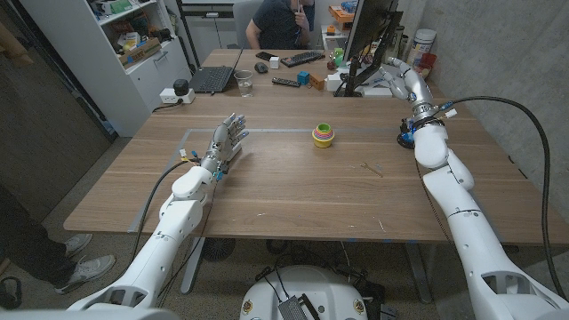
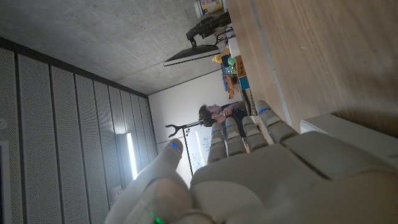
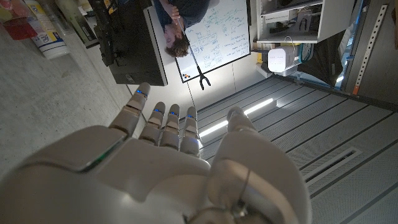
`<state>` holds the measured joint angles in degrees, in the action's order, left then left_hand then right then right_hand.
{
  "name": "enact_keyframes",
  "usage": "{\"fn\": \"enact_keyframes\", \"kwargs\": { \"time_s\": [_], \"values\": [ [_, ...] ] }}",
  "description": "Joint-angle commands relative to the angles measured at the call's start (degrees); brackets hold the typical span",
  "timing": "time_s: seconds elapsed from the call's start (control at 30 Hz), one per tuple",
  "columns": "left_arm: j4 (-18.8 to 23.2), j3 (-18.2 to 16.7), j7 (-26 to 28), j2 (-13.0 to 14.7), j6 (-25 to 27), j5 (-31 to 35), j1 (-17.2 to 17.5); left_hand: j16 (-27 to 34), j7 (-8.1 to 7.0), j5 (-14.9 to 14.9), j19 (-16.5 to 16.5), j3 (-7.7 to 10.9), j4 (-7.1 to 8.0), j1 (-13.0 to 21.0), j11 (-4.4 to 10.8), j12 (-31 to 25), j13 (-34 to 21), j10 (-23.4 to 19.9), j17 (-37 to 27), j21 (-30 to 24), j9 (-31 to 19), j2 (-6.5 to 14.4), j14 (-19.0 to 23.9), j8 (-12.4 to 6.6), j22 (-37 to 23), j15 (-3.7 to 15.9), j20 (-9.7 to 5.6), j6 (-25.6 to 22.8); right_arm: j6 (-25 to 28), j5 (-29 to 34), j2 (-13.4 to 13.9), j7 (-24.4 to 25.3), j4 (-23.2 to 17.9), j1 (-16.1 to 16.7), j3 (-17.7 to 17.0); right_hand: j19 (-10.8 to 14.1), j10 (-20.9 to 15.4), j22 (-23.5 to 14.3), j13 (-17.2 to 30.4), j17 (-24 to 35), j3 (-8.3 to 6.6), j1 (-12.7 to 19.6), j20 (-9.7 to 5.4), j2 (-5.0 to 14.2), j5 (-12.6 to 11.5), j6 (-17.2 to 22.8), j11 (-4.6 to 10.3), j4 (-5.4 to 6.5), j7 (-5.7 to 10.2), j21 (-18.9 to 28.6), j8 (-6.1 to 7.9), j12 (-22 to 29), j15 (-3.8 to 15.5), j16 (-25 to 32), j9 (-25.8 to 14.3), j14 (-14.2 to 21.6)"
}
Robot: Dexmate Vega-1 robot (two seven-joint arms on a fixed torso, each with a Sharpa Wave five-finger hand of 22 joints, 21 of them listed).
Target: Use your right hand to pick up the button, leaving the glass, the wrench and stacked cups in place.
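The stacked cups (image 1: 323,134), yellow, green and pink, stand mid-table towards the back. A glass (image 1: 244,83) stands at the far side beside a laptop. A thin small metal piece (image 1: 372,167), possibly the wrench, lies right of the cups. I cannot make out the button; a small dark blue thing (image 1: 406,138) sits beside my right forearm, and I cannot tell what it is. My right hand (image 1: 402,75) is raised at the back right near the monitor, fingers (image 3: 163,121) straight, holding nothing. My left hand (image 1: 227,142) stays at the table's left, fingers apart, empty.
A laptop (image 1: 212,78), a remote, a keyboard and small items crowd the far side. A monitor (image 1: 369,36) stands at the back right, close to my right hand. A person (image 1: 280,22) sits behind the table. Another person's shoes (image 1: 84,267) are at the left.
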<state>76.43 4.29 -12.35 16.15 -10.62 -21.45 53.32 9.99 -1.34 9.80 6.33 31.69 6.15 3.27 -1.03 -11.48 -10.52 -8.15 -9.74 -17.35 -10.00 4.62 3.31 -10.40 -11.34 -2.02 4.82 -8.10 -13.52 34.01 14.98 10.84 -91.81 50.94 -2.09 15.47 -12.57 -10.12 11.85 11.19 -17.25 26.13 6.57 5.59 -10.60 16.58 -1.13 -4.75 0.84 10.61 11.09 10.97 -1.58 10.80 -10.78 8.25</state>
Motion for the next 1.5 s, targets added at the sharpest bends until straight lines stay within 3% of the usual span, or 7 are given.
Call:
{"fn": "enact_keyframes", "kwargs": {
  "time_s": [0.03,0.33,0.47,0.63,1.13,1.43,1.5],
  "values": [
    [-0.5,0.0,-0.3,0.0,-0.1,0.2,-0.1,0.4,-0.29,0.3,0.4,0.07,-0.07,-0.3,0.16,-0.3,-0.3,-0.2,-0.3,0.1,-0.3,-0.2,0.2,-0.22,-0.1,0.28,-0.01,-0.3,4.8,8.8,0.6,5.4,-1.9,-0.8,0.9,-0.2,0.7,-0.2,0.2,0.0,-0.06,0.6,0.24,-0.62,-0.1,-0.3,0.4,-0.65,0.33,0.1,0.09,-0.2,0.38,-0.2,-0.3,-0.9],
    [-0.2,-0.1,-0.5,0.0,-0.3,0.1,0.1,0.4,-0.31,0.3,0.4,0.02,-0.06,-0.4,0.2,-0.3,-0.3,-0.1,-0.3,0.2,-0.3,-0.3,0.2,-0.2,-0.1,0.32,-0.06,-0.2,10.5,13.7,1.1,8.3,-1.9,-2.1,2.1,-1.8,2.3,-0.2,0.3,0.2,0.56,-0.2,-0.01,-1.3,0.3,-0.6,0.93,-0.75,0.63,-0.1,0.04,-0.4,0.73,-0.2,-0.4,-2.7],
    [-0.3,-0.1,-0.5,0.0,-0.5,0.2,0.1,0.4,-0.26,0.4,0.4,-0.01,-0.03,-0.4,0.15,-0.2,-0.3,-0.1,-0.3,0.3,-0.3,-0.3,0.2,-0.2,-0.1,0.26,0.02,-0.2,14.8,17.0,1.4,8.8,-2.1,-2.8,3.3,-3.8,4.3,-0.1,0.3,0.4,1.03,-0.9,-1.42,-1.58,0.4,-2.0,1.41,-0.77,1.38,-0.3,-0.33,-0.6,0.75,-0.2,-0.4,-4.6],
    [-0.2,-0.1,-0.5,0.2,-0.7,0.4,0.2,0.4,-0.31,0.4,0.5,-0.03,-0.02,-0.4,0.18,-0.3,-0.3,-0.2,-0.3,0.3,-0.3,-0.3,0.2,-0.23,-0.1,0.31,-0.06,-0.3,19.9,22.3,1.8,12.2,-1.7,-3.6,5.4,-5.3,6.3,-0.1,0.3,0.3,1.5,-1.4,-1.83,-1.98,0.5,-3.3,2.0,-0.98,1.98,-0.3,-0.43,-0.6,2.83,-0.4,-0.5,-6.9],
    [-0.2,-0.2,-0.5,0.2,-0.7,0.2,0.3,0.4,-0.38,0.4,0.5,-0.09,-0.02,-0.5,0.28,-0.2,-0.3,0.1,-0.3,0.4,-0.3,-0.3,-0.1,-0.17,-0.1,0.44,0.0,-0.1,30.2,28.4,3.5,11.6,-0.9,-6.2,9.5,-13.7,10.1,0.0,0.2,0.2,2.43,-3.0,1.0,-2.07,0.5,-6.1,2.29,-0.94,3.49,-1.0,-0.45,-0.4,0.12,-0.5,-0.5,-12.0],
    [-0.4,-0.3,-0.8,0.3,-0.7,0.1,0.2,0.4,-0.53,0.4,0.6,-0.11,-0.03,-0.5,0.34,-0.2,-0.3,0.0,-0.3,0.4,-0.3,-0.4,-0.1,-0.2,-0.1,0.6,-0.08,-0.1,39.8,33.8,2.8,10.4,1.3,-8.5,12.7,-19.9,13.1,-0.1,0.2,0.5,3.28,-4.7,5.3,-2.11,0.5,-7.7,2.7,-0.51,4.01,-0.8,-0.37,-0.4,-1.45,-0.2,-0.5,-16.1],
    [-0.4,-0.3,-0.8,0.4,-0.8,0.2,0.2,0.4,-0.5,0.4,0.6,-0.12,-0.04,-0.5,0.39,-0.2,-0.3,0.0,-0.3,0.4,-0.3,-0.4,-0.1,-0.19,-0.1,0.59,-0.05,-0.1,41.3,33.8,2.4,9.8,1.3,-8.8,13.0,-20.8,13.6,-0.1,0.2,0.6,3.49,-5.2,5.54,-2.18,0.5,-8.3,2.84,-0.4,4.3,-0.8,-0.49,-0.4,-1.73,-0.3,-0.5,-17.0]
  ]
}}
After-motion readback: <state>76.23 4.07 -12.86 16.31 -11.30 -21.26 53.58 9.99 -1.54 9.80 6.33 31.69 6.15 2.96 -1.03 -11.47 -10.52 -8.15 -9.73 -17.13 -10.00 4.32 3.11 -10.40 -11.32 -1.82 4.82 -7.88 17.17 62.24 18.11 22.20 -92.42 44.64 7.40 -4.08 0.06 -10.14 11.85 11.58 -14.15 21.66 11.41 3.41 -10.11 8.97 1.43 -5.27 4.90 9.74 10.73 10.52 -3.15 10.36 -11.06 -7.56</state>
